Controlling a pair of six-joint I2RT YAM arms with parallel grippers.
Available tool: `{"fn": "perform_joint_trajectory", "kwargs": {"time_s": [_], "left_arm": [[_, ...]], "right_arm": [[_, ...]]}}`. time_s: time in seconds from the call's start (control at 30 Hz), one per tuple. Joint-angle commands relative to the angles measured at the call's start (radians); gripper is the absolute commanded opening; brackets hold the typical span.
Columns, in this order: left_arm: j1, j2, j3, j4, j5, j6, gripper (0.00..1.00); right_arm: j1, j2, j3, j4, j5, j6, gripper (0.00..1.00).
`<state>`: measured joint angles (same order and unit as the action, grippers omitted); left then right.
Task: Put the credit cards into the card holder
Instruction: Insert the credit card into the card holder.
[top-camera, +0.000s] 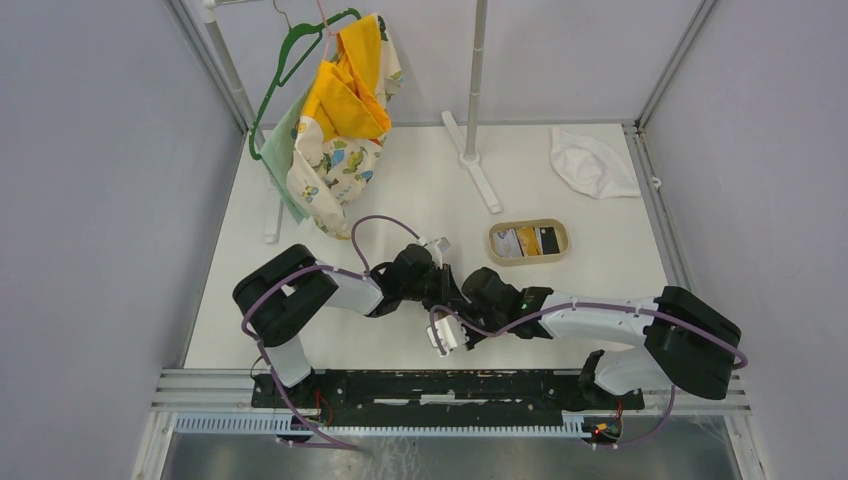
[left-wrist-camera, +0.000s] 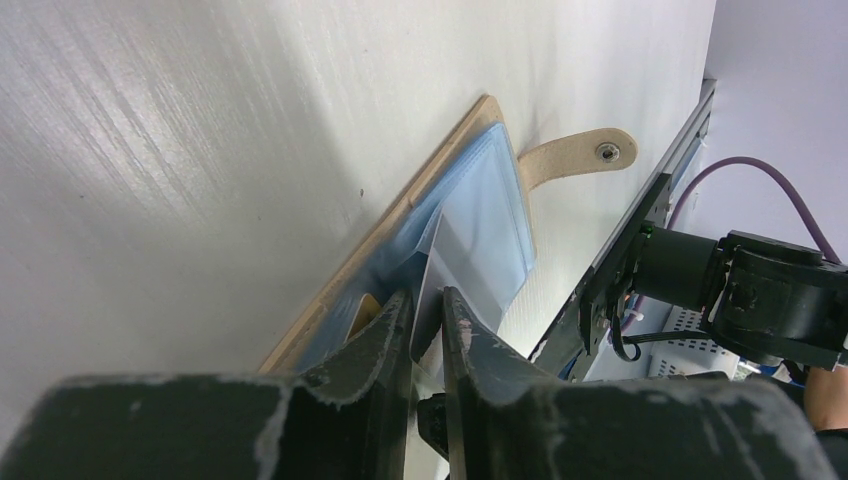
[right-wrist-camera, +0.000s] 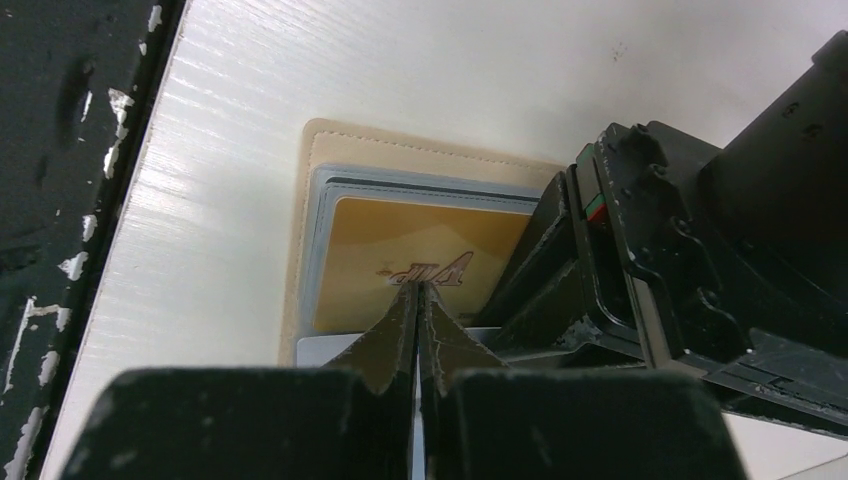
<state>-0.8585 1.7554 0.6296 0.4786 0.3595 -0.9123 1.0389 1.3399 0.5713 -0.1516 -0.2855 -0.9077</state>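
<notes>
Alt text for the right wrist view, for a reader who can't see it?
The right hand, fingers shut together, rests its tips on a gold-yellow plastic card lying in the blue sleeves of a tan leather-like square card holder on a white table. The left arm, black, fills the right side.

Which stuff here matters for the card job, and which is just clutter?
Job: card holder; gold card in it; spare cards in the oval tray.
Clutter: clothes on hanger; white cloth; stand.
</notes>
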Motion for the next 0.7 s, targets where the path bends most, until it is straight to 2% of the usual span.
{"fn": "perform_joint_trajectory", "kwargs": {"time_s": [0.0, 0.67], "left_arm": [[0.006, 0.021, 0.000, -0.057, -0.021, 0.066, 0.25], [0.006, 0.004, -0.010, -0.058, -0.023, 0.066, 0.30]], "right_arm": [[0.006, 0.007, 0.059, -0.064, 0.045, -0.039, 0.03], [-0.001, 0.044, 0.106, -0.165, 0.121, -0.085, 0.02]]}}
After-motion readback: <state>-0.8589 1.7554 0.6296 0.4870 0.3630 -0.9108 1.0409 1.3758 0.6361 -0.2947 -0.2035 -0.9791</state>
